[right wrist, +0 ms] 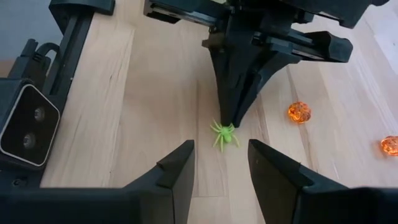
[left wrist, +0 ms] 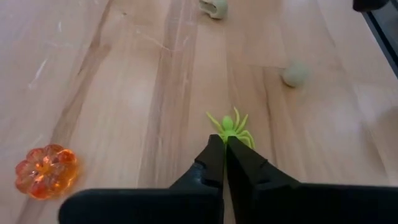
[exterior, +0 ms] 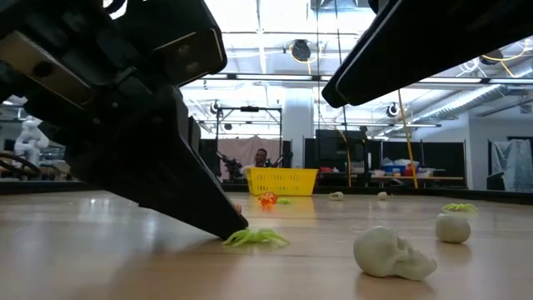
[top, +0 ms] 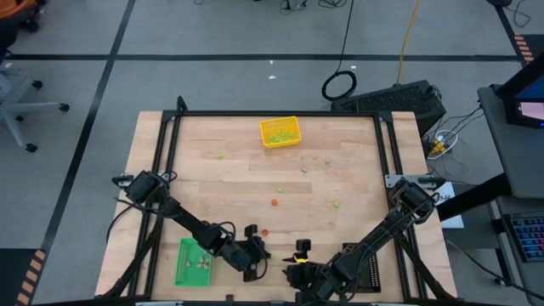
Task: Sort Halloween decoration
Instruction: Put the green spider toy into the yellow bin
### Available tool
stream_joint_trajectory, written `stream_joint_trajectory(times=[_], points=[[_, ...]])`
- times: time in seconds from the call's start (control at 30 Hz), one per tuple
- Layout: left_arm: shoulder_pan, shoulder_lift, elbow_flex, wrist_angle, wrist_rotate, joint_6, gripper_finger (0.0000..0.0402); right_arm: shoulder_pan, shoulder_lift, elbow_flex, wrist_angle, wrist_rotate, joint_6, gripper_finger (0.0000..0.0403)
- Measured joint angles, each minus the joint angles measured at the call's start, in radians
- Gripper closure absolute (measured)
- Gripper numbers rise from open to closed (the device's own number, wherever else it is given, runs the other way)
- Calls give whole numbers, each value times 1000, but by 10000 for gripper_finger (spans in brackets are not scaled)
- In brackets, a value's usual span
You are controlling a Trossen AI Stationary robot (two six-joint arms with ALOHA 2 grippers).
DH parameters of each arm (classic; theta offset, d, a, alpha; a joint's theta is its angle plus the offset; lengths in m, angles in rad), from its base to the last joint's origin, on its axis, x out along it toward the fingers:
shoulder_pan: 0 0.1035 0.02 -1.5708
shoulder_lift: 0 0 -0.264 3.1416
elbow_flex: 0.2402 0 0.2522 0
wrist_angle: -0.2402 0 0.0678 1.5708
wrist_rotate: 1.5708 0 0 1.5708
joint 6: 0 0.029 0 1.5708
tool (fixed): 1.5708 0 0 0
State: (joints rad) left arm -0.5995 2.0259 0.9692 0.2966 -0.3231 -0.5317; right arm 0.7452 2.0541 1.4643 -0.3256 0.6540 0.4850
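L gripper (left wrist: 225,144) is down at the table, fingers (left wrist: 208,163) pinched together w/ tips on the rear of the green spider (left wrist: 231,129). Spider lies flat on the wood w/ legs splayed, body just ahead of the tips (can't tell if it's really clamped or just touched). Orange pumpkin (left wrist: 46,171) sits well off to one side of the L fingers, not touching. Two pale pieces lie farther ahead of the tips, the nearer one (left wrist: 295,74) round, the farther one (left wrist: 214,6) cut off at frame edge. R gripper (right wrist: 221,160) faces the L one, fingers (right wrist: 178,167) apart w/ nothing between them; spider sits just past the gap, between both grippers. Orange bits (right wrist: 299,112) lie off to the side of the R fingers. In low view a pale skull (exterior: 391,252) lies near the spider, a pale ball (exterior: 452,227) beyond it. Yellow tray (top: 280,132) is at the far side of the table, green tray (top: 193,261) beside the L arm. More small pieces are scattered mid-table.
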Motion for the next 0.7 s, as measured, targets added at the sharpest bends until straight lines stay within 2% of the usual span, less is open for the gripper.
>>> stream_joint_trajectory(times=[0.37, 0.53, 0.7], points=[[4, -35, -3, -13, 44, 68, 402, 0, 0, 0, 0, 0, -10, 268], [5, -101, -3, -34, 40, 119, 401, 6, -10, 0, -25, 0, -38, 268], [10, -179, -3, -76, 13, 242, 401, 21, -63, 0, -109, 5, -28, 268]])
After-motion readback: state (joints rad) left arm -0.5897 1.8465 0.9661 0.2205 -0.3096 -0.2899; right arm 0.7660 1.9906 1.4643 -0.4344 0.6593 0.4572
